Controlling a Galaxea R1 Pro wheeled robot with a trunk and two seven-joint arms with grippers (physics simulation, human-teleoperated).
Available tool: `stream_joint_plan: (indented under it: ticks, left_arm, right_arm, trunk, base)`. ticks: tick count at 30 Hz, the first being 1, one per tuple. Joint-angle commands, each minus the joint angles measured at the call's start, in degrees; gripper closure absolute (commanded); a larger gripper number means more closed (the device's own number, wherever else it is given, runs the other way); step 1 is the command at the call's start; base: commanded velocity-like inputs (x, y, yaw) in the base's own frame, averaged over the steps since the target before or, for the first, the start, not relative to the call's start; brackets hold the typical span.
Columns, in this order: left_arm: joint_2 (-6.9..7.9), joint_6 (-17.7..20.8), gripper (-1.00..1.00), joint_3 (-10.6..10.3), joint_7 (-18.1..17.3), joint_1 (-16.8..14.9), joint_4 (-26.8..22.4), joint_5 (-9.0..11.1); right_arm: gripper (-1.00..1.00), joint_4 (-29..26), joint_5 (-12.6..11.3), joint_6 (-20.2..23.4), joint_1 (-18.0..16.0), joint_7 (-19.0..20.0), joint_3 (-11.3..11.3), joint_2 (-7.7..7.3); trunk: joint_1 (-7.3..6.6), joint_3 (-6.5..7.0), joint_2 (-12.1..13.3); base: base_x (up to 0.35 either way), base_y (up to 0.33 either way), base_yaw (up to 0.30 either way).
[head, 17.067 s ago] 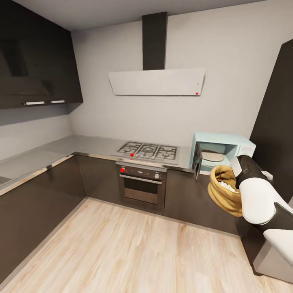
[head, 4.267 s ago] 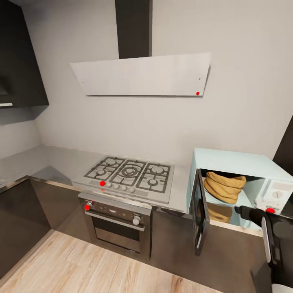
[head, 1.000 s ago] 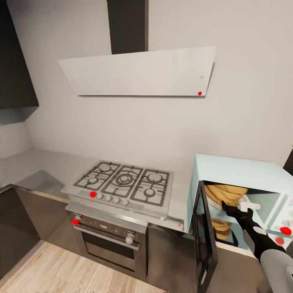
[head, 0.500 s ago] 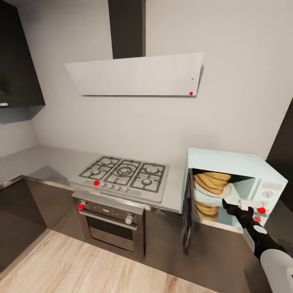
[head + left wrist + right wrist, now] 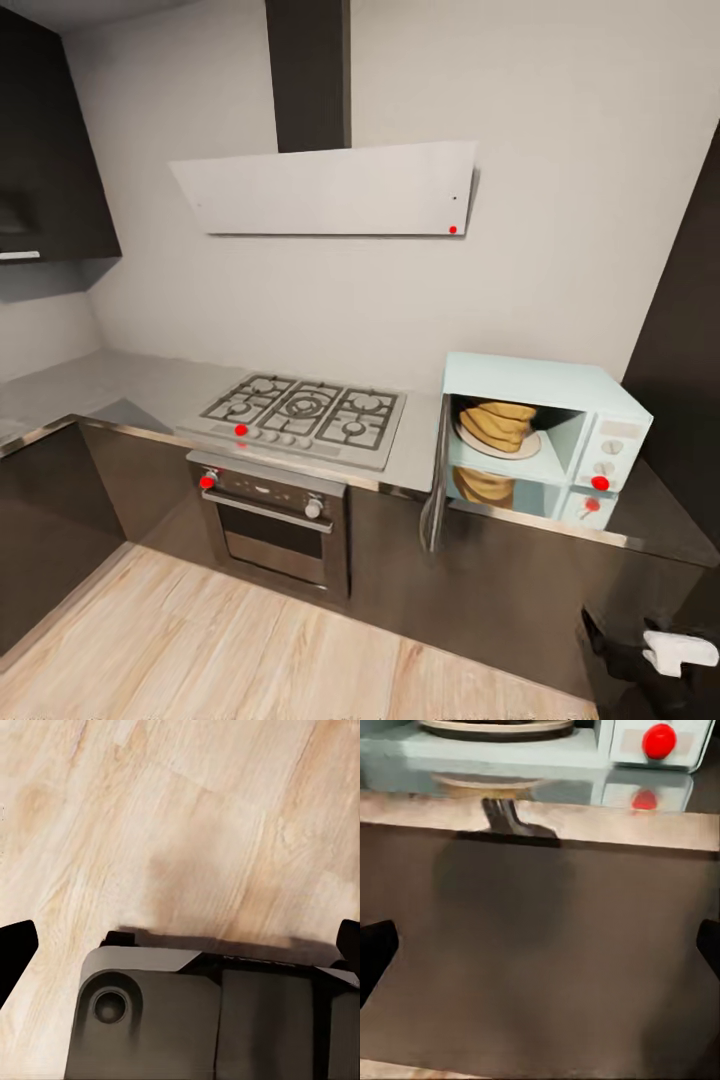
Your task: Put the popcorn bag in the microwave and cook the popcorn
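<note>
The popcorn bag (image 5: 497,424) is sitting on the round plate (image 5: 531,447) inside the microwave (image 5: 541,385), whose door (image 5: 438,487) is hanging open over the countertop (image 5: 420,456), while the right gripper (image 5: 668,650) is hanging low before the cabinets with fingers spread, and the left gripper (image 5: 180,945) is gaping empty over the wooden floor (image 5: 187,817).

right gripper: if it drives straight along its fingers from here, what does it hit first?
Most likely the dark cabinet front below the countertop edge: it spans the middle of the right wrist view between the spread fingertips. The microwave sits higher, above that line. How far off the cabinet is remains unclear.
</note>
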Motion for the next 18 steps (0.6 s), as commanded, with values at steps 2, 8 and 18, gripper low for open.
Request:
stream_joint_plan:
  ticks: [2, 8, 18]
  left_arm:
    - [-0.15, -0.1, -1.00, 2.4, 0.2, -1.2, -0.2, -0.3]
    - [-4.71, -0.1, -1.00, 3.2, -0.4, -7.7, -10.5, -0.7]
    - [-5.70, 4.5, -1.00, -0.5, -0.1, -19.0, -33.1, -0.2]
  right_arm:
    - [-1.00, -2.0, 0.1, -0.4, 3.8, 1.7, -0.2, 3.39]
    - [-1.00, 17.3, 4.4, -6.4, 6.2, 2.3, -0.1, 7.60]
    - [-1.00, 31.9, 16.6, -11.1, 5.6, 1.6, 0.6, 7.61]
  trunk:
    - [0.02, -0.01, 0.0]
    - [0.02, -0.01, 0.0]
    - [0.02, -0.01, 0.0]
  base:
    - [-0.025, -0.004, 0.000]
    - [-0.003, 0.000, 0.000]
    - [0.000, 0.000, 0.000]
